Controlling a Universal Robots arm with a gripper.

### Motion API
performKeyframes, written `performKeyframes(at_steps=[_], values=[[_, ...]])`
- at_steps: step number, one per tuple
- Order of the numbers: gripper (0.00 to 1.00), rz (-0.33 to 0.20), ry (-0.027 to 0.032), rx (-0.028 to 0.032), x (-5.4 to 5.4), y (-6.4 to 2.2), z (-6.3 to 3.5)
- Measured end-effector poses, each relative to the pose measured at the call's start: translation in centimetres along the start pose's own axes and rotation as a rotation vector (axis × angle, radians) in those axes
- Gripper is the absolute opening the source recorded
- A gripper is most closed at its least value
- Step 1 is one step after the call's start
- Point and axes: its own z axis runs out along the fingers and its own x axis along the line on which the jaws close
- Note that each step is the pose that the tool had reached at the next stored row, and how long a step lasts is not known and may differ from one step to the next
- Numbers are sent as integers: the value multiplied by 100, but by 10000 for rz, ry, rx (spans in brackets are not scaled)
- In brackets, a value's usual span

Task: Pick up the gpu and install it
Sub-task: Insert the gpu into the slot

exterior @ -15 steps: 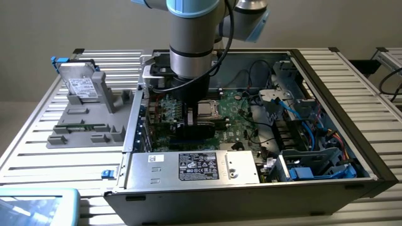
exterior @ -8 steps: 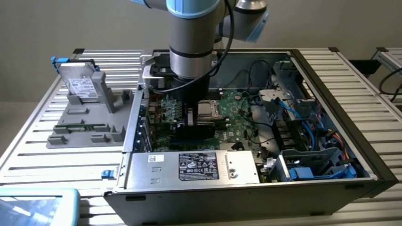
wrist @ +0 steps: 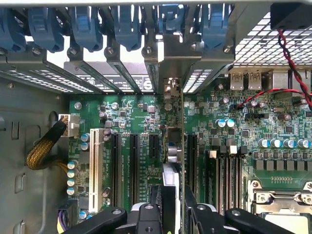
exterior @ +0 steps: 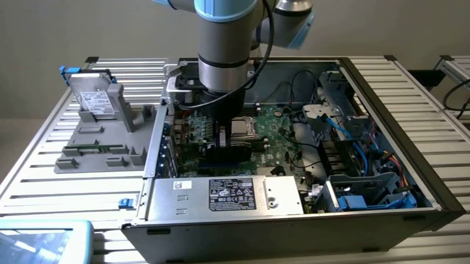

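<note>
Even, soft indoor light fills the exterior view, with the computer case interior dimmer and shadowed under the arm. Slight softness overall. In the wrist view the motherboard is evenly lit; bright glare burns through the vent slots toward eleven o'clock, and the near claw is blurred.

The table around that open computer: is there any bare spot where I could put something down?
Yes: the slatted table in front of the grey holder, and the slats on the exterior view's right of the computer case. Inside the case it is crowded: the gripper holds the gpu over the motherboard.
</note>
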Motion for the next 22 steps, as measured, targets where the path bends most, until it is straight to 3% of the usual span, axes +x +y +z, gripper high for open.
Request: performKeyframes(at_steps=[22], values=[[28,-82,-17,10,26,2,7]])
